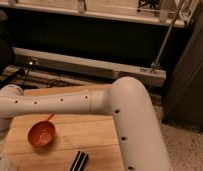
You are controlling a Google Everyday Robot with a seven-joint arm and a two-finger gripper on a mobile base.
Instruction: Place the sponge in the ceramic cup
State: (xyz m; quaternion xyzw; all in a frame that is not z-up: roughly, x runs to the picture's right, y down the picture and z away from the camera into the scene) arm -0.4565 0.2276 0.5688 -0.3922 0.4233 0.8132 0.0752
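Arm: the white arm (60,102) runs from a big elbow at the right across to the left edge, low over the far side of the wooden table (90,137); there it bends down and leaves the view.
Gripper: out of sight past the left edge, jaws pressed together; whether they pinch anything cannot be told.
Sponge: not visible anywhere on the shown part of the table; it may be beyond the left edge or behind the arm.
Ceramic cup: not visible either, so whether the sponge already sits in it cannot be judged.
Orange scoop: orange scoop (41,134) rests bowl-up on the left of the table, handle pointing far-right, just near of the arm and apart from it.
Black striped block: black striped block (79,161) lies at the near edge, right of the scoop, well apart from it.
Near-left corner: a pale object (2,163), cropped by the frame; what it is cannot be told.
Reading: the arm's reach leftward suggests the work is happening off-frame there.
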